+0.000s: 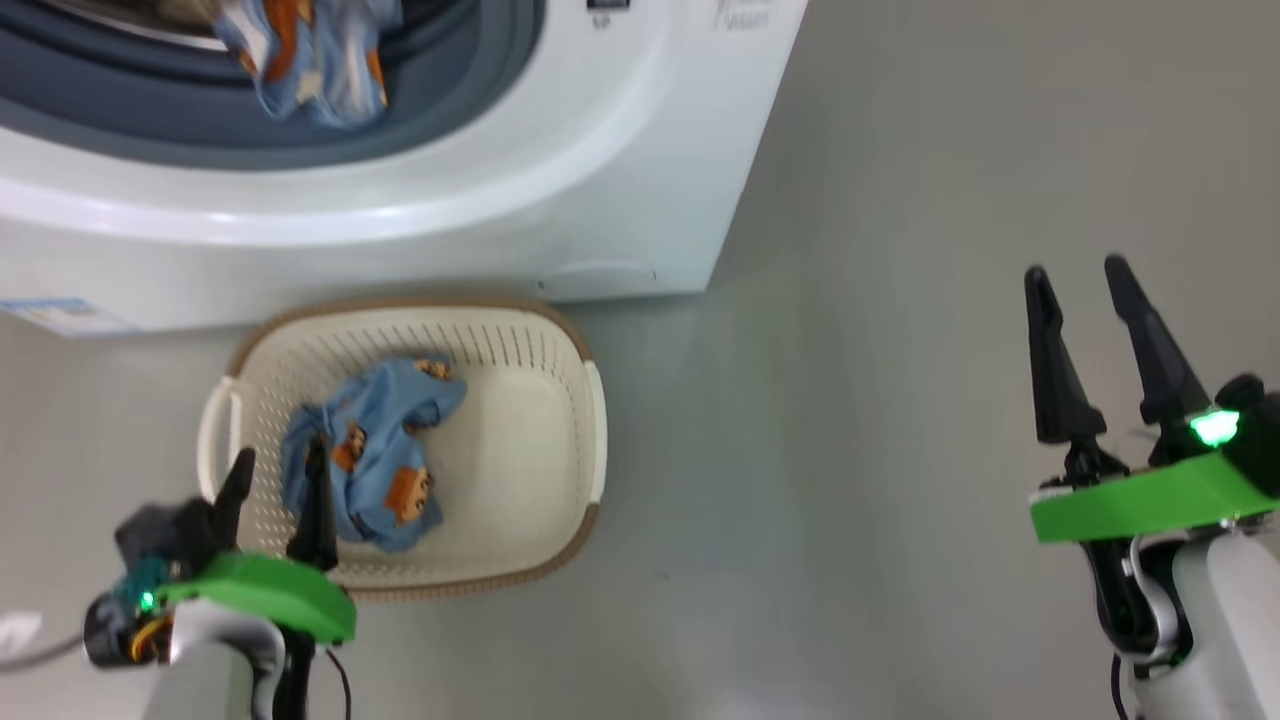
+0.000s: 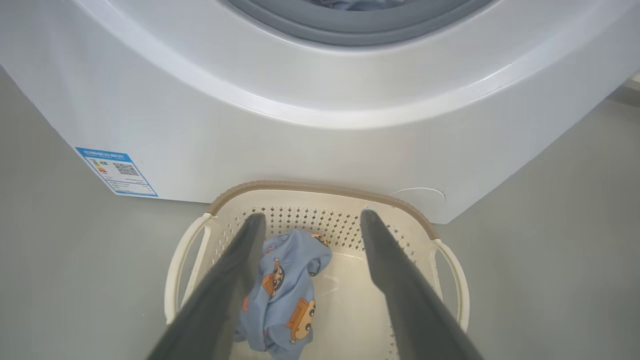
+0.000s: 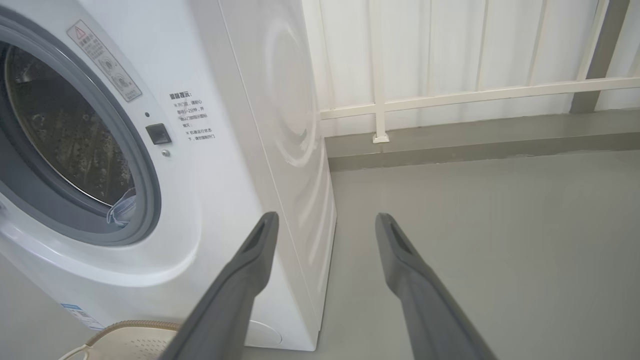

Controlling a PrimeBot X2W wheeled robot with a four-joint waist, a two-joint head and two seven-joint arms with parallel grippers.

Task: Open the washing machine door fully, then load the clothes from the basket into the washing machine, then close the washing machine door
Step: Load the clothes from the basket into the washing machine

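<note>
Cloth fills only part of the basket (image 1: 520, 330): a blue garment (image 1: 385, 450) printed with orange-brown figures lies crumpled directly beneath the left gripper (image 1: 280, 462), whose two dark fingers stand apart with nothing clamped between them. From the left wrist view, that gripper (image 2: 311, 219) points down into the basket (image 2: 320, 187), and the blue garment (image 2: 285, 285) sits in the gap between the fingers, nearer one of them; whether that finger touches the fabric cannot be told. Just beyond the fingertips, past the basket's brown rim, rises the white front of the washing machine (image 2: 300, 140), with a blue label (image 2: 116, 171) low on its panel off to one side. Farther ahead of the left gripper, a second garment (image 1: 310, 60) of the same print hangs over the grey gasket (image 1: 450, 110) at the machine's uncovered mouth. The right gripper (image 1: 1075, 272) hangs well apart from the basket, above bare grey floor (image 1: 850, 450), its fingers likewise spread and holding nothing. In the right wrist view, the washing machine (image 3: 225, 175) stands ahead and to one side of that gripper (image 3: 326, 219), its steel drum (image 3: 65, 130) in sight, and a pale railing (image 3: 450, 97) runs across behind.
</note>
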